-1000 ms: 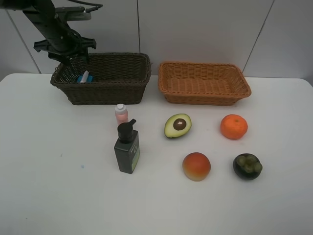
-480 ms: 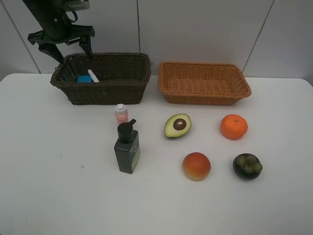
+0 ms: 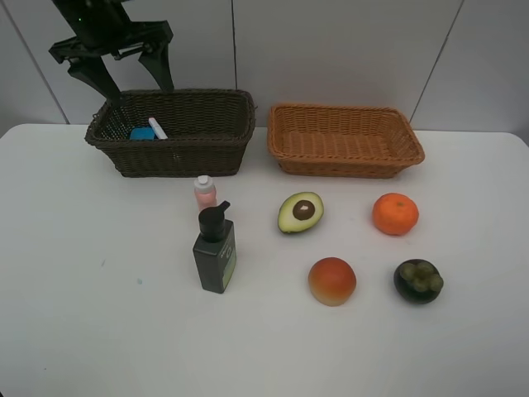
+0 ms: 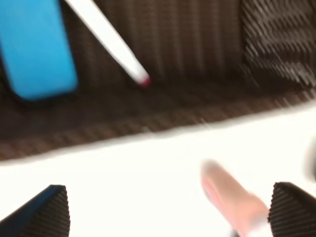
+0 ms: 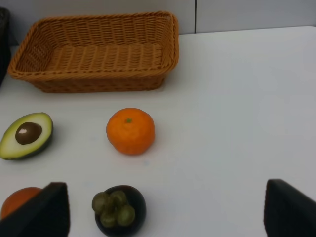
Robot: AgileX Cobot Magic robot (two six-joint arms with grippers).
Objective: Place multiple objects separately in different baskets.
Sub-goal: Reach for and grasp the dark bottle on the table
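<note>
The dark brown basket (image 3: 169,157) holds the blue eraser (image 3: 141,133) and the white marker (image 3: 157,128), seen close up as eraser (image 4: 37,49) and marker (image 4: 106,39). My left gripper (image 3: 128,76) hangs open and empty above that basket's back left. The pink bottle (image 3: 205,191) and green pump bottle (image 3: 216,250) stand in front of it. Avocado (image 3: 300,212), orange (image 3: 395,213), peach (image 3: 332,281) and mangosteen (image 3: 418,280) lie before the empty tan basket (image 3: 347,163). My right gripper (image 5: 163,212) is open over the table, short of the orange (image 5: 130,131).
The white table (image 3: 83,289) ends at a pale panelled wall behind both baskets. The right wrist view shows the mangosteen (image 5: 118,210) nearest the gripper and the avocado (image 5: 27,136) to one side. The right arm is outside the high view.
My left gripper has risen out of the dark basket and opened wide, leaving the marker beside the eraser. Nothing else on the table has moved.
</note>
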